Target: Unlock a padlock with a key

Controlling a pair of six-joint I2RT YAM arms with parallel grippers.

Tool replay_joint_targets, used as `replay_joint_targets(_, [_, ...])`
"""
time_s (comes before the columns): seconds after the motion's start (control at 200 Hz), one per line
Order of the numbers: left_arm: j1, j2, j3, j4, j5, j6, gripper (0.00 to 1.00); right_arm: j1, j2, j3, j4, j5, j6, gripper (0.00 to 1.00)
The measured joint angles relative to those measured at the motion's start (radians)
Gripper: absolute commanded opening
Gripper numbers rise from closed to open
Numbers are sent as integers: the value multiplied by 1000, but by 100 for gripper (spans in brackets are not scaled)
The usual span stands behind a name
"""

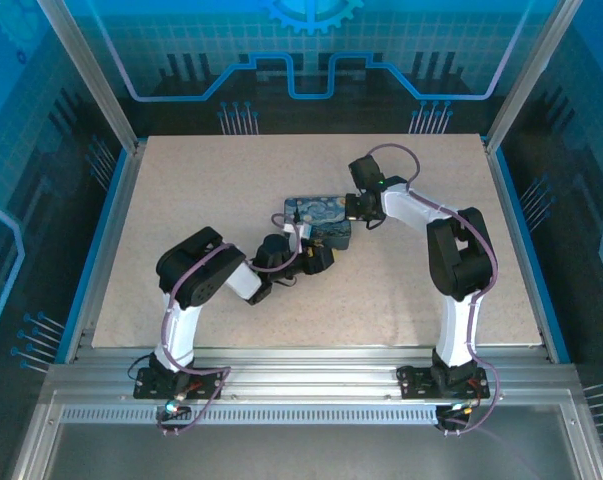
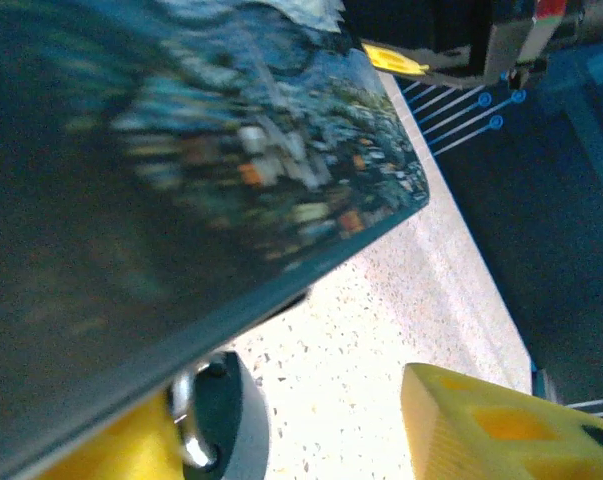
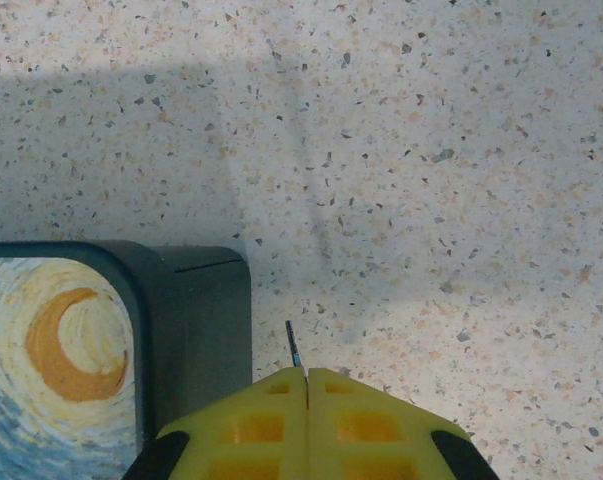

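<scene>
The right claw point(image 3: 308, 374) sits closest to its wrist camera. Its two yellow fingers are pressed flat together, with no gap between them. Pinched in the seam is the key point(image 3: 292, 343), a thin grey sliver whose tip pokes out past the fingertips. The head of the key is hidden inside the grip. Just to the left of the key is the rounded corner of the tin point(image 3: 196, 330), with a dark side wall and a painted orange crescent on the lid. The key does not touch the wall. Beyond them lies the speckled table point(image 3: 431, 150).

The left claw point(image 2: 291, 400) has its jaws apart. One yellow finger point(image 2: 481, 430) shows at lower right, and a yellow mass sits at lower left. Between them is the padlock point(image 2: 216, 420), seen as a silver shackle and a dark rounded body. It is close against the lower-left yellow, and bare table separates it from the other finger. The blurred lid of the tin looms over it, very near the lens.

From above, both claws meet at the tin in the middle of the table. The right claw is at the tin's right end and the left claw is at its near side.
</scene>
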Motion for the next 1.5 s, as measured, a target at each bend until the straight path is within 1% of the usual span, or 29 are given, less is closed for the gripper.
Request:
replay_joint_targets(0.065, [7,0,-14,17,-2,-4,46,0,0,0,0,0,0,0])
replay_joint_targets(0.13, [12,0,-25,27,-2,-5,41,0,0,0,0,0,0,0])
replay_joint_targets(0.27, [18,-2,-35,35,-2,-2,34,0,0,0,0,0,0,0])
replay_joint_targets(0.445, [22,-3,-34,28,-1,1,18,0,0,-1,0,-2,3,0])
replay_joint_targets(0.565, [33,-9,-31,8,3,5,12,2,0,-2,1,-3,3,0])
replay_joint_targets(0.71, [35,-24,-25,-33,6,7,11,4,0,-2,2,-3,3,0])
replay_joint_targets(0.79, [36,-39,-23,-68,7,7,6,5,0,-3,5,-3,3,0])
replay_joint_targets(0.911, [37,-75,-9,-169,10,5,0,5,0,-9,7,-3,3,0])
replay_joint_targets(1.131, [42,-149,65,-460,10,3,0,-2,-6,-25,8,-8,1,0])
replay_joint_targets(1.311, [42,-182,140,-669,9,-13,0,-9,-51,-63,15,-18,-1,0])
replay_joint_targets(1.496, [42,-197,188,-780,10,-55,0,-37,-129,-140,36,-33,-1,0])
